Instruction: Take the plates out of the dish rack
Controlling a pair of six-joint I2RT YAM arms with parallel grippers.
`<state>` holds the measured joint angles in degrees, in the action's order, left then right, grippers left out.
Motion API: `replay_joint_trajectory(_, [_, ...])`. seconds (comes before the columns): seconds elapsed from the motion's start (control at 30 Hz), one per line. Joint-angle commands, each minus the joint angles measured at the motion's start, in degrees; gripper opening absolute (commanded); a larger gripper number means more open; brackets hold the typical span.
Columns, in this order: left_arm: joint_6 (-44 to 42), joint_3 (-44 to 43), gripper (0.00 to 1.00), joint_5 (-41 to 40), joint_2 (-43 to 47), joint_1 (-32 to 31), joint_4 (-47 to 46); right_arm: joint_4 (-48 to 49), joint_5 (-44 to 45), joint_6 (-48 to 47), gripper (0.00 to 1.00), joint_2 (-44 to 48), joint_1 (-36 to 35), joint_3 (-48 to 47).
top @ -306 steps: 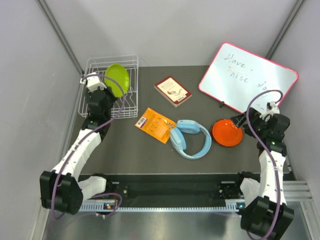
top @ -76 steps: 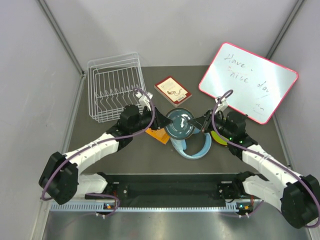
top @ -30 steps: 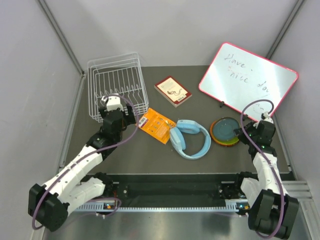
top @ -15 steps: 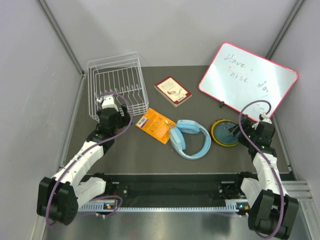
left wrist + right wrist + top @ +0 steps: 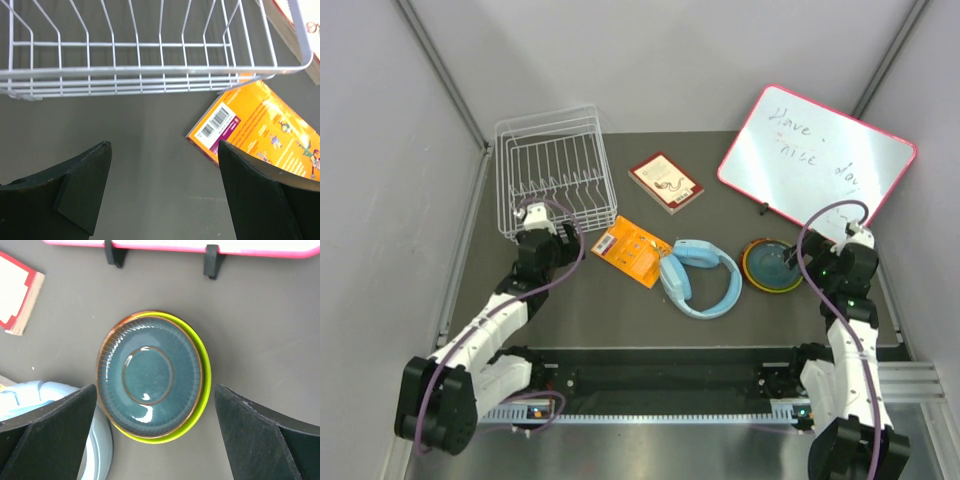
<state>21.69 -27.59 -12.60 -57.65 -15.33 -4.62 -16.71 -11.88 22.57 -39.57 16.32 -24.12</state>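
The white wire dish rack (image 5: 552,170) stands at the back left with no plates in it; its front rail (image 5: 150,70) fills the top of the left wrist view. My left gripper (image 5: 544,226) (image 5: 164,145) hovers open just in front of the rack, over bare table. Three plates lie stacked at the right: a teal plate (image 5: 150,372) (image 5: 772,262) on a lime-green plate (image 5: 202,390), with an orange rim (image 5: 120,325) showing beneath. Beside and above that stack my right gripper (image 5: 808,264) (image 5: 155,390) is open, its fingers wide of the plates and holding nothing.
An orange package (image 5: 632,250) (image 5: 260,125) lies right of the left gripper. Blue headphones (image 5: 702,277) (image 5: 95,450) touch the plate stack's left side. A red-edged book (image 5: 665,182) and a pink-framed whiteboard (image 5: 815,165) stand behind.
My right gripper opened, let the teal plate go on the stack and drew back a little to the right. The left arm shifted slightly along the rack's front.
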Motion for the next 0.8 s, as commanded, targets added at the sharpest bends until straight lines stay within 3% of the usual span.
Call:
replay_joint_trajectory(0.0, [-0.2, 3.1, 0.91, 3.5, 3.2, 0.4, -7.4, 2.9, -1.1, -2.8, 1.0, 2.8, -1.9, -1.0])
replay_joint_trajectory(0.2, [-1.9, 3.7, 0.9, 8.0, 6.5, 0.4, -7.2, 4.0, -3.5, -3.8, 1.0, 0.9, -3.3, -1.3])
replay_joint_trajectory(0.77, [-2.5, 2.2, 0.89, 3.6, 7.8, 0.4, -5.0, 7.3, 3.2, -4.6, 1.0, 0.0, -8.4, -1.3])
